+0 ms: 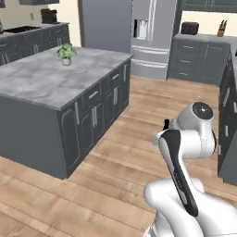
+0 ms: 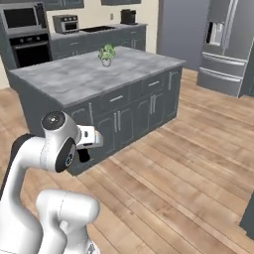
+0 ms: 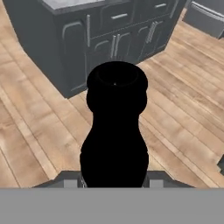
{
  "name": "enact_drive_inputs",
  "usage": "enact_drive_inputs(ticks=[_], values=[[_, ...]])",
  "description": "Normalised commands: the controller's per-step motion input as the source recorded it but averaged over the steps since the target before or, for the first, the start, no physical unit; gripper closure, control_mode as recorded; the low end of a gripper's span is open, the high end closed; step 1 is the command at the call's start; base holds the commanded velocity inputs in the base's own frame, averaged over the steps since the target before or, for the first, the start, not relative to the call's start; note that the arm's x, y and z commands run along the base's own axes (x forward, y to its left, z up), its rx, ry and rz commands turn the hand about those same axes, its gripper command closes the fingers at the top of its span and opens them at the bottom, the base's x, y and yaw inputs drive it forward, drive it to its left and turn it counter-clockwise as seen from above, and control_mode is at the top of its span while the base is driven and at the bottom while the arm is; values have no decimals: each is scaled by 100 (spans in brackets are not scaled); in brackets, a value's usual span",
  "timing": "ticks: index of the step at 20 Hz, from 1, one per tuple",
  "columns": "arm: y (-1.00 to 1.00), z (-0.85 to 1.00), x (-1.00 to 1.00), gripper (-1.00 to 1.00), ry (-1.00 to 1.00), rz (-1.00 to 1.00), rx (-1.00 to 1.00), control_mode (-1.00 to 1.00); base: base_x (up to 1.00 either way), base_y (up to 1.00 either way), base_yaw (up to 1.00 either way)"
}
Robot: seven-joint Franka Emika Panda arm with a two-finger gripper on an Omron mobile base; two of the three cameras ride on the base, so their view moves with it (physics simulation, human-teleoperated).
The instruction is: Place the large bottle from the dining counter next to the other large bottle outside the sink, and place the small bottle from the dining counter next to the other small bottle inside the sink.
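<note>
A black bottle (image 3: 114, 127) with a rounded, bulging body, a pinched neck and a wide ringed mouth stands up between the jaws in the hand view, its base sunk between the two finger tips; the jaws are closed on its lower body and carry it above the floor. In the right base view the gripper (image 2: 84, 155) sits just under the white wrist block, with a dark shape below it that is too small to read clearly. Ahead of the bottle stands a kitchen island (image 1: 46, 83) with a grey, marble-veined flat top and a dark slate cabinet body, its panelled doors and drawers fitted with thin pale bar handles. A small potted plant (image 1: 66, 53) with green leaves in a pale pot stands on the island top, near its far edge. The floor (image 1: 115, 185) is of warm brown wooden planks laid in long strips, and a stretch of it lies between the bottle and the island's near corner. Beyond the island a steel-grey refrigerator (image 1: 150, 37) stands against the back wall, and to the island's far left in the right base view a built-in oven (image 2: 27, 37) and a toaster oven (image 2: 66, 23) sit among dark cabinets.
</note>
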Motion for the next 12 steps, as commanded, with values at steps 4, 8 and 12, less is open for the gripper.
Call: enact_drive_inputs(ticks=[4,8,12], values=[[0,0,0,100,0,0,0,100,0,0,-50],[0,0,0,100,0,0,0,100,0,0,-50],[0,0,0,100,0,0,0,100,0,-1,-50]])
